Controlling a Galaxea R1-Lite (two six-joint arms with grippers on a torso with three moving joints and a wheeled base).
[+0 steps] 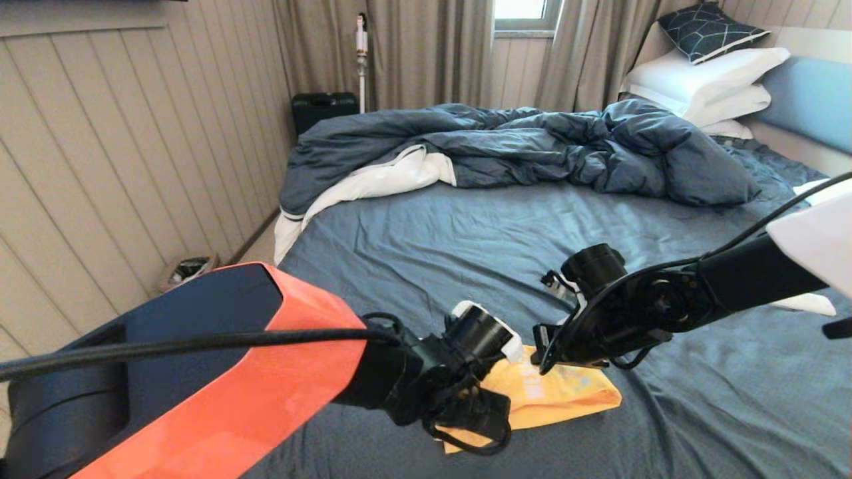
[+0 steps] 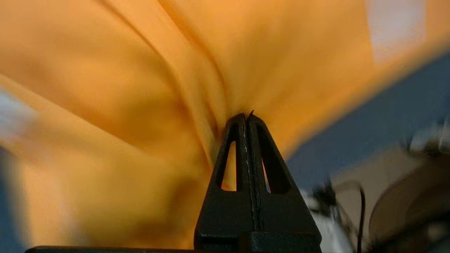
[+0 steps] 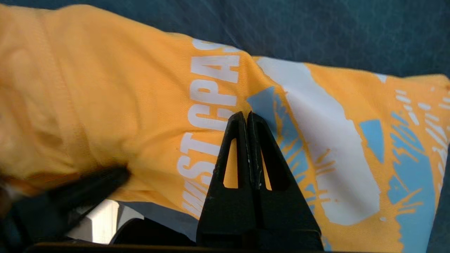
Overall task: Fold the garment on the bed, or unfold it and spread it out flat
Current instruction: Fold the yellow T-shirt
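My left gripper (image 2: 246,117) is pinching the garment (image 2: 123,88): in the left wrist view its two fingers are pressing flat against each other, and yellow fabric is gathering into creases that are running straight to the tips. My right gripper (image 3: 246,116) is also showing its fingers pressed together, the tips lying against the printed face of the garment (image 3: 105,88), over white lettering and blue and white markings; I cannot tell whether cloth is caught between them. In the head view my left gripper (image 1: 489,399) is sitting at the near end of the garment (image 1: 566,396) and my right gripper (image 1: 542,356) is sitting just beyond it, the two close together. The garment is lying bunched in a compact yellow mass on the near part of the bed (image 1: 466,233). The rumpled duvet (image 1: 532,143) is lying well apart across the far side, with white pillows (image 1: 705,83) by the headboard
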